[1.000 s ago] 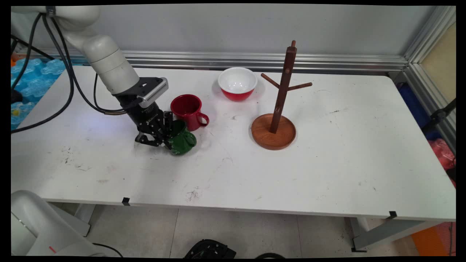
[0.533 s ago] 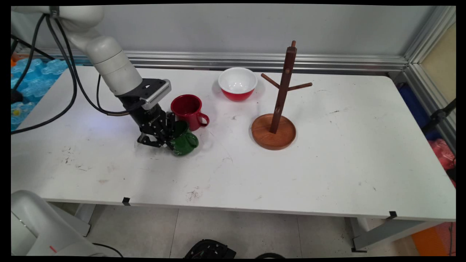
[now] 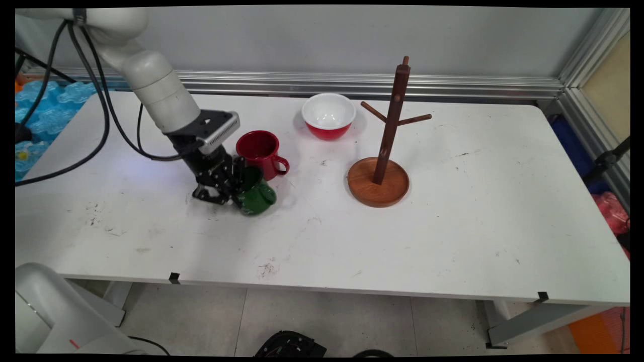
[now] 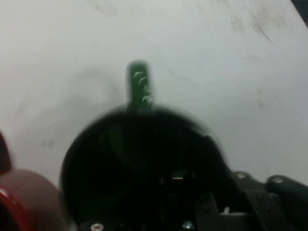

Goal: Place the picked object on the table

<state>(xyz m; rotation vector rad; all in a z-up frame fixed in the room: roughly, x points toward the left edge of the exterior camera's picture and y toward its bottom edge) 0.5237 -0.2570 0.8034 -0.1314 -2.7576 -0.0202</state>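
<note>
Left of centre in the main view, the black two-finger gripper [image 3: 232, 193] reaches down at a slant from the upper left and is clamped on the rim of a dark green enamel mug [image 3: 255, 195], one finger inside the mouth and the other outside the wall. The mug is tilted, its mouth turned up toward the arm and its handle pointing to the right of the frame; whether its base touches the white table [image 3: 453, 226] cannot be told. In the hand view the mug's dark mouth [image 4: 139, 163] fills the lower middle of the picture, with the green handle sticking up at the top of it (the linkage of the gripper [image 4: 192, 211] sits over the near rim). Just behind the green mug, toward the upper right, stands a red mug [image 3: 260, 152] upright with its handle to the right; the two look almost touching. Farther up and right sits a red bowl with a white inside [image 3: 328, 115], and right of centre stands a dark wooden mug tree on a round wooden base [image 3: 385, 151], its pegs bare.
</note>
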